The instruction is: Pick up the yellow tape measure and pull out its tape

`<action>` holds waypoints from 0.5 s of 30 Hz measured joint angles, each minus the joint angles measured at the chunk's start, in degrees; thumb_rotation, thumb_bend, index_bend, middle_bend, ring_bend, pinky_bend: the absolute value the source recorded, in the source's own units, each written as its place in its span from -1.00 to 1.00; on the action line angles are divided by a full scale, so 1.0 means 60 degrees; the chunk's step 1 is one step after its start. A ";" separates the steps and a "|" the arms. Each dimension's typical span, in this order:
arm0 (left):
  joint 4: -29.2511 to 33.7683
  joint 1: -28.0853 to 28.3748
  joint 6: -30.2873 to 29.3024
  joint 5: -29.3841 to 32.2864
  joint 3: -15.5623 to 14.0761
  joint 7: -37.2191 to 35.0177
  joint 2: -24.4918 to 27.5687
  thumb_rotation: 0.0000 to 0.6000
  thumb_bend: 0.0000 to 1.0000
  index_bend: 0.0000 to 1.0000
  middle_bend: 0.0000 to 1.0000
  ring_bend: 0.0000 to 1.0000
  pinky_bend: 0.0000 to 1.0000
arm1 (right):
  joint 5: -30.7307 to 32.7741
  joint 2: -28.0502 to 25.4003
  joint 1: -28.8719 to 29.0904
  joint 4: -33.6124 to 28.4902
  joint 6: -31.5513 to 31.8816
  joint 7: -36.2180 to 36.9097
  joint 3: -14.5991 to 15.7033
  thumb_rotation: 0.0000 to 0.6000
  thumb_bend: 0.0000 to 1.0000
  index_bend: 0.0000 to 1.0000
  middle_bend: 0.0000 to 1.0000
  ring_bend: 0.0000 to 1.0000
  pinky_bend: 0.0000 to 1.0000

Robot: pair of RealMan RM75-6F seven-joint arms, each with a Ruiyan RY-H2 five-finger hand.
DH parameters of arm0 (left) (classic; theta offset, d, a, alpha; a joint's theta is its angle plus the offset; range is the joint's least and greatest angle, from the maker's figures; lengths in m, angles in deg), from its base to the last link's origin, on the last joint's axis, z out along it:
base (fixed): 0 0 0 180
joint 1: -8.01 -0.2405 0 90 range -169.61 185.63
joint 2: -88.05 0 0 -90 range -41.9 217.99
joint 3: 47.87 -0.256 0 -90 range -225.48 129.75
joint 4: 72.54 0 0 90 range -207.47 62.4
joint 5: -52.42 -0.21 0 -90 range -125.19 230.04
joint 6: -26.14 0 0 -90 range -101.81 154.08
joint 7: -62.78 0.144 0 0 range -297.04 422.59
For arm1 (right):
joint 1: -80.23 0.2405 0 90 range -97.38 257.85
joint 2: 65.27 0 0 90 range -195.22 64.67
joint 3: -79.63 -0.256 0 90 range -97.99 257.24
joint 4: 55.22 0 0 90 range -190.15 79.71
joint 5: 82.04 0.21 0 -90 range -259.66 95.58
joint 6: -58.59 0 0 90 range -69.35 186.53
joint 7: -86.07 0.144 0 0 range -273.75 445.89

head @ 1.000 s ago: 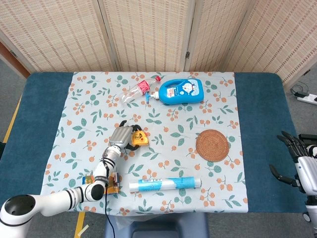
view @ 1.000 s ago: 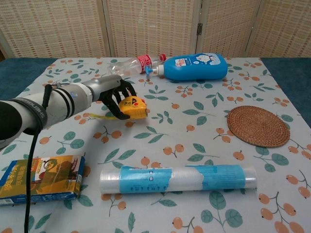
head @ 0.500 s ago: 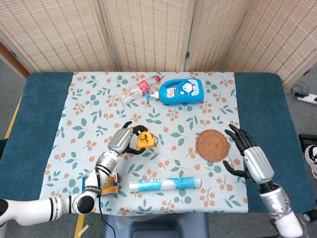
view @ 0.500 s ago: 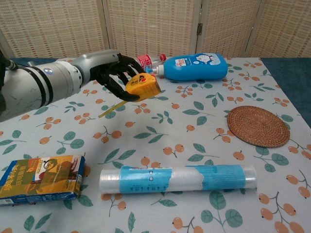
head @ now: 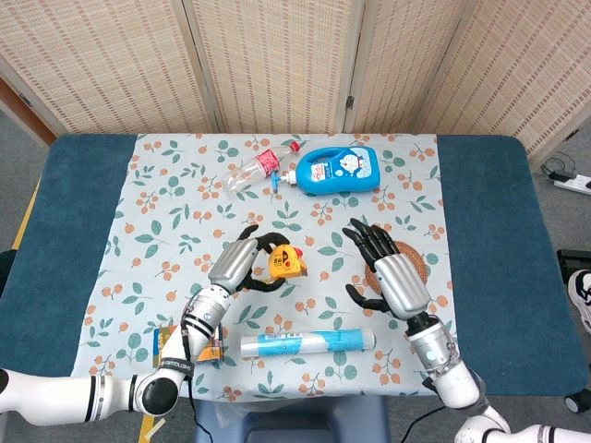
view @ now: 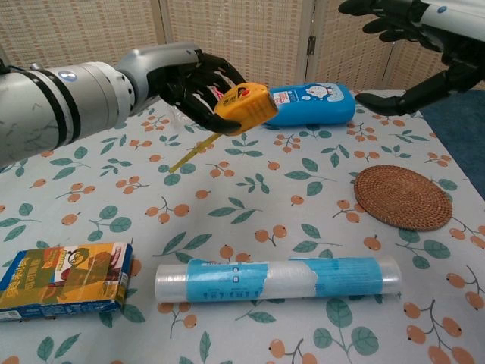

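Observation:
My left hand (head: 242, 265) (view: 191, 76) holds the yellow tape measure (head: 285, 263) (view: 245, 104) up in the air above the table's middle. A short yellow strip of tape (view: 194, 151) hangs down from it to the lower left. My right hand (head: 388, 274) (view: 419, 42) is raised to the right of the tape measure, fingers spread, holding nothing and apart from it.
A blue lotion bottle (head: 336, 169) and a clear plastic bottle (head: 254, 171) lie at the back. A woven round coaster (view: 403, 197) sits at the right, a wrapped roll (view: 276, 279) in front, and a flat colourful box (view: 64, 279) at the front left.
My left hand lifted the tape measure off the table and carried it up and to the right. My right hand came in from the right edge and moved toward it.

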 measured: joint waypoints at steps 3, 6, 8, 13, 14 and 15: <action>0.0082 0.0043 -0.0011 0.0171 0.0033 -0.0044 0.0002 1.00 -0.21 0.07 0.03 -0.23 -0.89 | 0.0369 0.0369 0.0303 -0.0042 -0.0089 -0.0416 -0.0182 1.00 -0.20 -1.00 -1.00 -1.00 -1.00; 0.0142 0.0099 -0.0076 0.0269 0.0059 -0.0059 0.0003 1.00 -0.21 0.07 0.03 -0.23 -0.89 | 0.0583 0.0618 0.0541 -0.0046 -0.0116 -0.0720 -0.0304 1.00 -0.20 -1.00 -1.00 -1.00 -1.00; 0.0170 0.0129 -0.0150 0.0303 0.0066 -0.0048 -0.0009 1.00 -0.21 0.08 0.03 -0.23 -0.89 | 0.0681 0.0773 0.0659 -0.0012 -0.0112 -0.0906 -0.0361 1.00 -0.21 -1.00 -1.00 -1.00 -1.00; 0.0248 0.0194 -0.0277 0.0390 0.0064 -0.0048 -0.0047 1.00 -0.21 0.07 0.03 -0.23 -0.89 | 0.0986 0.1146 0.0957 0.0146 -0.0113 -0.1225 -0.0444 1.00 -0.21 -1.00 -1.00 -1.00 -1.00; 0.0258 0.0215 -0.0298 0.0406 0.0063 -0.0043 -0.0052 1.00 -0.21 0.07 0.03 -0.23 -0.89 | 0.1030 0.1199 0.1004 0.0180 -0.0116 -0.1275 -0.0450 1.00 -0.20 -1.00 -1.00 -1.00 -1.00; 0.0264 0.0229 -0.0312 0.0415 0.0065 -0.0040 -0.0055 1.00 -0.21 0.07 0.03 -0.23 -0.89 | 0.1067 0.1251 0.1046 0.0214 -0.0115 -0.1319 -0.0455 1.00 -0.21 -1.00 -1.00 -1.00 -1.00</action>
